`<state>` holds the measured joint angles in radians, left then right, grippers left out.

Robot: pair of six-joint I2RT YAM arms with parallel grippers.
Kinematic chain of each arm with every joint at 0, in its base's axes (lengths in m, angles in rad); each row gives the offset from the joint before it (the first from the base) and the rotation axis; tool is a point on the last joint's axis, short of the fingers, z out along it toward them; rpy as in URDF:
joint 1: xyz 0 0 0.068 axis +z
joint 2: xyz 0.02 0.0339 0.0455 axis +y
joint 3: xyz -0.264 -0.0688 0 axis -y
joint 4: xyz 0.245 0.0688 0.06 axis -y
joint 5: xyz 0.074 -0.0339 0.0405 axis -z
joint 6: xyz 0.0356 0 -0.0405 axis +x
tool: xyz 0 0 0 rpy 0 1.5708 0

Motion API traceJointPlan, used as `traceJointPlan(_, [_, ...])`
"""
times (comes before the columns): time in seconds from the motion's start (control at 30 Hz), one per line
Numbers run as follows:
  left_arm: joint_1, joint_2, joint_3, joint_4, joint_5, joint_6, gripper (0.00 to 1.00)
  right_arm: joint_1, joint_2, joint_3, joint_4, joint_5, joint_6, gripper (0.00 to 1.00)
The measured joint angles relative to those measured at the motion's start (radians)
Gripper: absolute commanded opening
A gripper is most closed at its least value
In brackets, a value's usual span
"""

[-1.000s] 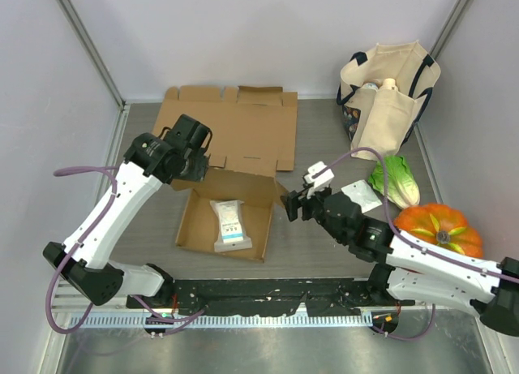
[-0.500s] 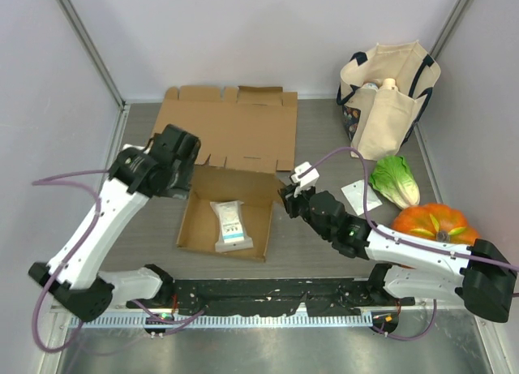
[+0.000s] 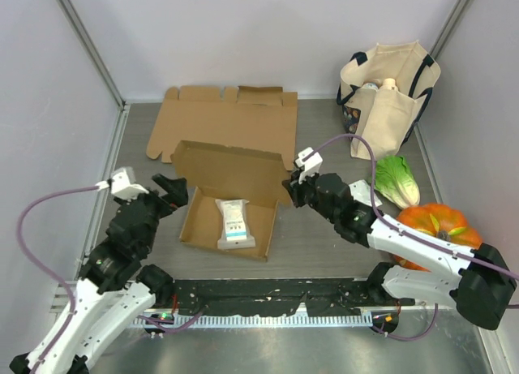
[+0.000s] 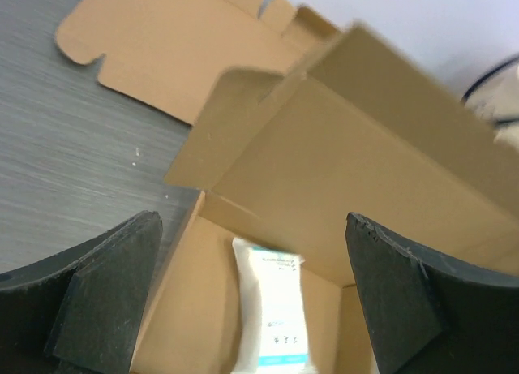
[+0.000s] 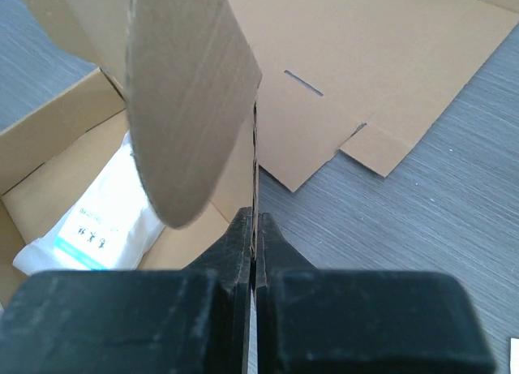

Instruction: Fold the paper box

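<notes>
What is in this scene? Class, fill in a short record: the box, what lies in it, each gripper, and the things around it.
Box: open cardboard box, its back panel raised
Inside: white packet lying flat
Left gripper: open, holding nothing, facing the box's left side
Right gripper: shut on a flap at the box's right end
Behind the box: flat cardboard sheet
Right side: cloth bag, cabbage, pumpkin
</notes>
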<state>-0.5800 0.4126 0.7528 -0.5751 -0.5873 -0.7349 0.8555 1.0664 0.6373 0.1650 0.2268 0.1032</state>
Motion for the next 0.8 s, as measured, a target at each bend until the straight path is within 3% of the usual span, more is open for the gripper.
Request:
traceJointPlan(0.13, [0.000, 0.037, -0.148, 0.199, 0.106, 0.152, 1.00, -0.092, 0.001, 0.029, -0.061, -0.156, -0.017, 0.01])
traceJointPlan(0.37, [0.056, 0.203, -0.153, 0.364, 0.288, 0.216, 1.00, -0.207, 0.001, 0.080, -0.177, -0.342, -0.085, 0.01])
traceJointPlan(0.67, [0.350, 0.317, -0.097, 0.337, 0.599, 0.166, 1.00, -0.311, 0.036, 0.193, -0.324, -0.414, -0.187, 0.01])
traceJointPlan(0.8, [0.492, 0.410, -0.011, 0.349, 0.830, 0.145, 0.98, -0.338, 0.090, 0.240, -0.347, -0.416, -0.219, 0.01])
